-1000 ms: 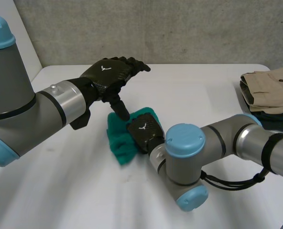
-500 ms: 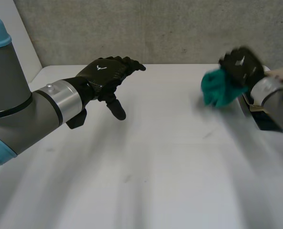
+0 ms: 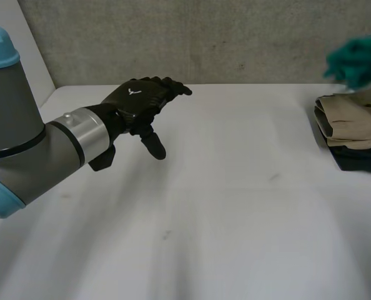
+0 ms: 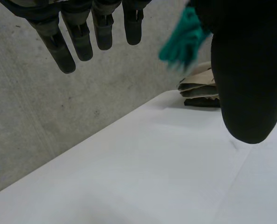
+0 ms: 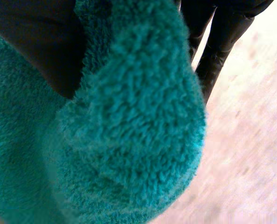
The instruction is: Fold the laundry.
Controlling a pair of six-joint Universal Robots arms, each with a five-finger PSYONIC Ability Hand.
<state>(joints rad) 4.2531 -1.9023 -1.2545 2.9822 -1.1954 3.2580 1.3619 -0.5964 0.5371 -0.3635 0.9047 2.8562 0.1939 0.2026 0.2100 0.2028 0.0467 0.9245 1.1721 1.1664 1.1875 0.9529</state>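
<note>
A fluffy green cloth (image 3: 355, 59) hangs bunched in the air at the far right, above a stack of folded clothes. In the right wrist view my right hand (image 5: 40, 42) is shut on this green cloth (image 5: 129, 130), with the thumb pressed into the pile and the fingers (image 5: 218, 42) behind it. My left hand (image 3: 138, 100) hovers open over the left of the white table (image 3: 235, 206) and holds nothing. In the left wrist view its straight fingers (image 4: 78, 37) and thumb (image 4: 245, 70) stand apart, with the green cloth (image 4: 183, 39) far beyond them.
A folded beige garment (image 3: 354, 119) lies on a dark folded one (image 3: 360, 156) at the table's right edge. This stack (image 4: 199, 86) lies beneath the green cloth in the left wrist view. A grey wall runs behind the table.
My right hand has lifted the green cloth from the table's middle and swung it far right, above the folded stack. The left hand has barely moved.
</note>
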